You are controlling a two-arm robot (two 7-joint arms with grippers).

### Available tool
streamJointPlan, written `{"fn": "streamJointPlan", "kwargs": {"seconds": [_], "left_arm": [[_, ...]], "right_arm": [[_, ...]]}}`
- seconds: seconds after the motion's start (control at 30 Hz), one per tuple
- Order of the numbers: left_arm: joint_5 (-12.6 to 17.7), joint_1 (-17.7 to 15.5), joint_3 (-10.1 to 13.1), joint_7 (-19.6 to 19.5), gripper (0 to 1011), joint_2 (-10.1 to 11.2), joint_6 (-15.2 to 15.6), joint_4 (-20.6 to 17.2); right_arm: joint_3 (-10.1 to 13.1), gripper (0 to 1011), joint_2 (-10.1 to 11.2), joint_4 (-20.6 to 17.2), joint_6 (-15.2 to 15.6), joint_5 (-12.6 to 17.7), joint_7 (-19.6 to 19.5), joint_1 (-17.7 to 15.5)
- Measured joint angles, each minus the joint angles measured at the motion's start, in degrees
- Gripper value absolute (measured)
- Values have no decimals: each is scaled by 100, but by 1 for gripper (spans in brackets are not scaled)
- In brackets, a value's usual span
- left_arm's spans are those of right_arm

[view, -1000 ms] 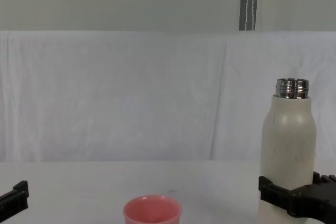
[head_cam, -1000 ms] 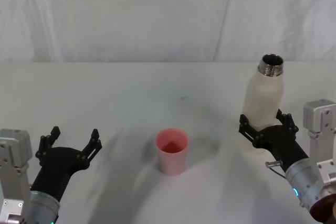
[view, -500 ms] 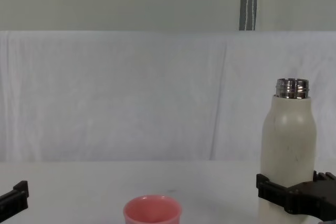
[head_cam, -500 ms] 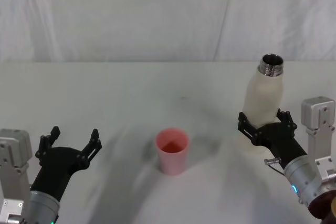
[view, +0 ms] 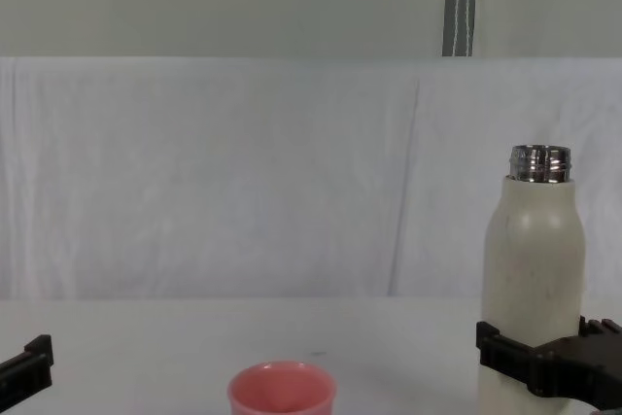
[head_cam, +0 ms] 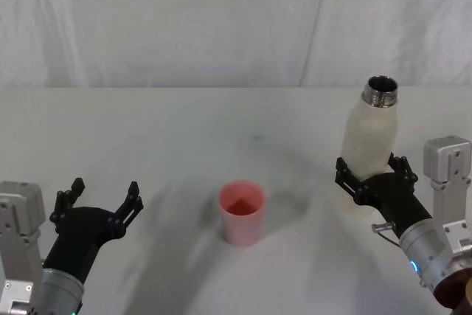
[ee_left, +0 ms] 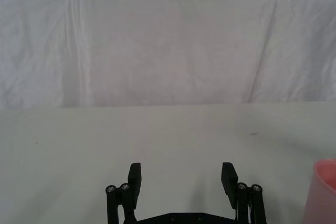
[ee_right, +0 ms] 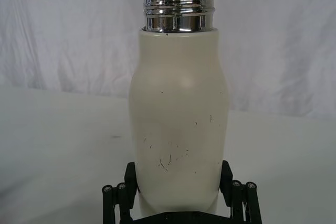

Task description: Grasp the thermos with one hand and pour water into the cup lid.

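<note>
Left gripper (head_cam: 102, 201) spread at lower left, cup lid (head_cam: 241, 212) low centre on the white table (head_cam: 184, 130) (bare tabletop between it and both grippers), right gripper (head_cam: 374, 175) pinching the upright thermos (head_cam: 371, 142) at right.

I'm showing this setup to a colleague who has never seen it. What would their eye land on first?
Most likely the tall cream thermos standing upright on the right of the white table, its steel neck uncapped, with the right gripper closed around its lower body. Next, the small pink cup lid near the table's middle, apart from the thermos. The left gripper sits open and idle at the near left.
</note>
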Motion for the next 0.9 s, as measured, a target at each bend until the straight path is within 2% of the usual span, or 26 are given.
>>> {"fn": "streamJointPlan", "kwargs": {"seconds": [0.63, 0.9], "left_arm": [[0, 0, 0, 0, 1001, 0, 0, 0], [0, 0, 0, 0, 1001, 0, 0, 0]], "right_arm": [[-2, 948, 0, -8, 0, 1, 0, -6], [-108, 949, 120, -259, -6, -366, -121, -81]]}}
